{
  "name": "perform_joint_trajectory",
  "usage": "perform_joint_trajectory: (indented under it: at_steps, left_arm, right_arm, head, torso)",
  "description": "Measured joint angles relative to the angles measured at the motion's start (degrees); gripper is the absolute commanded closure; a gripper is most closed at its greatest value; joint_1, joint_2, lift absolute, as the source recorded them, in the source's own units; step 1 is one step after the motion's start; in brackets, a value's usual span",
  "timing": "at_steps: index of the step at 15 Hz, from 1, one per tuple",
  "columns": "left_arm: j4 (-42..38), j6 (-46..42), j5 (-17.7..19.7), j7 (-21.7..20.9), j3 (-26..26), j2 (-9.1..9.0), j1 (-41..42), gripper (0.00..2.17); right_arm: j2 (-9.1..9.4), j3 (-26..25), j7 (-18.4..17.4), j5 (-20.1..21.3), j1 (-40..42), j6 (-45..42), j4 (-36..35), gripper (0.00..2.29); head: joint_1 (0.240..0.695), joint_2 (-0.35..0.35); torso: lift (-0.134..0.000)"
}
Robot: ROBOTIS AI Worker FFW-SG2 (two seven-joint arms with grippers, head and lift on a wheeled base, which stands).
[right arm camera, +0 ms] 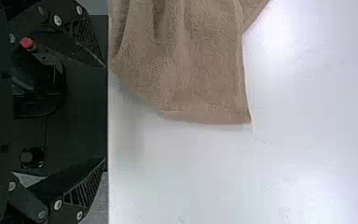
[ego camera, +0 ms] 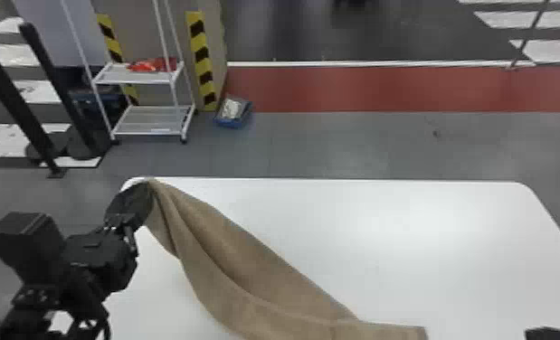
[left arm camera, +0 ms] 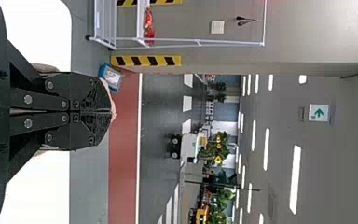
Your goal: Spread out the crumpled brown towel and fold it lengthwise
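Observation:
My left gripper [ego camera: 147,192] is at the table's far left corner, shut on one end of the brown towel [ego camera: 256,271]. From there the towel runs in long loose folds toward the near middle, past the bottom edge. In the left wrist view, the left gripper [left arm camera: 112,112] has its fingers together with towel [left arm camera: 113,100] around the tips. Part of the right gripper [ego camera: 549,334] shows at bottom right in the head view, right of the towel's near end. In the right wrist view, the right gripper [right arm camera: 105,113] stands open beside the table edge, apart from the towel's squared end [right arm camera: 205,100].
The white table [ego camera: 428,244] has rounded far corners. Beyond it on the floor stand a white shelf cart [ego camera: 140,120] holding something red, and a blue bin [ego camera: 233,113] by a striped pillar. Black posts [ego camera: 61,90] rise at the far left.

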Motion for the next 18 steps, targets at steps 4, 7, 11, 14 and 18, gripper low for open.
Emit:
perform_joint_trajectory:
  at_steps: [4, 7, 11, 14, 18]
  left_arm:
    - [0.02, 0.00, -0.49, 0.26, -0.89, -0.03, -0.08, 1.89]
    - [0.04, 0.16, -2.61, 0.40, -2.76, -0.02, -0.08, 1.89]
    - [-0.15, 0.43, -4.02, 0.48, -3.51, 0.01, -0.09, 1.89]
    - [-0.10, 1.38, -4.04, 0.49, -3.23, 0.05, -0.41, 1.89]
    - [0.18, 1.58, -4.04, 0.57, -3.35, -0.05, -0.72, 1.89]
  right_arm:
    - [-0.02, -1.04, 5.10, -5.71, -5.76, -21.84, 10.03, 0.30]
    - [-0.42, -0.25, 8.22, -11.00, -11.50, -35.08, 23.05, 0.34]
    - [-0.16, 4.86, 5.00, -5.15, -12.21, -40.85, 28.62, 0.35]
    - [-0.21, 5.10, 3.97, -3.75, -10.54, -41.90, 27.88, 0.40]
    - [-0.25, 5.14, 3.04, 1.76, -8.28, -42.22, 24.22, 0.40]
  head:
    - [0.695, 0.041]
    - [0.695, 0.064]
    - [0.695, 0.073]
    - [0.695, 0.072]
    - [0.695, 0.041]
  torso:
    - [0.000]
    - [0.000]
    - [0.000]
    - [0.000]
    - [0.000]
